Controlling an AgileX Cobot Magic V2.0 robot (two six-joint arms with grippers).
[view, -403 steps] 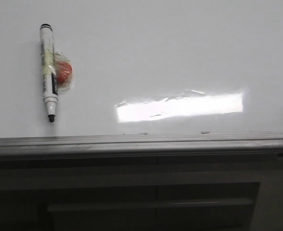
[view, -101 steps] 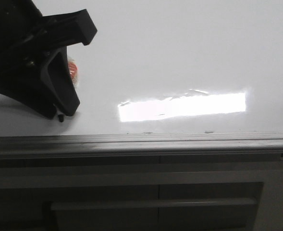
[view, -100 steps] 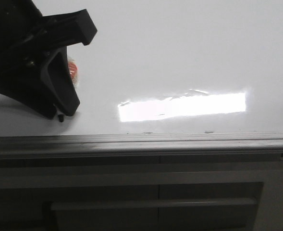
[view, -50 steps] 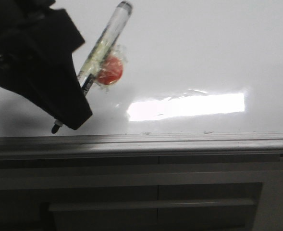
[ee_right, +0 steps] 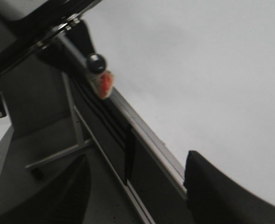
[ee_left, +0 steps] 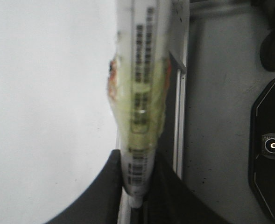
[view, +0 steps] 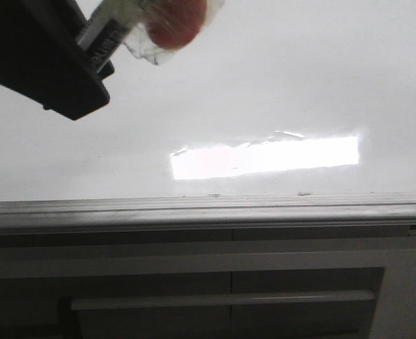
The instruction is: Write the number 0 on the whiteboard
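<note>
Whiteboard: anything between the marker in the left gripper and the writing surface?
Nothing visible. The left gripper holds the marker lifted over the whiteboard. The board shows only a bright glare patch and a few tiny specks near its edge rail. No 0 drawn yet.

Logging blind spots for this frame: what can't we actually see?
- Marker tip: front view, hidden behind the left gripper; wrist view, lost in shadow.
- Marker cap end: front view, cut off by the top edge.
- Any ink on the whiteboard: none visible; glare could mask it.
- Right gripper fingertips: out of frame.
</note>
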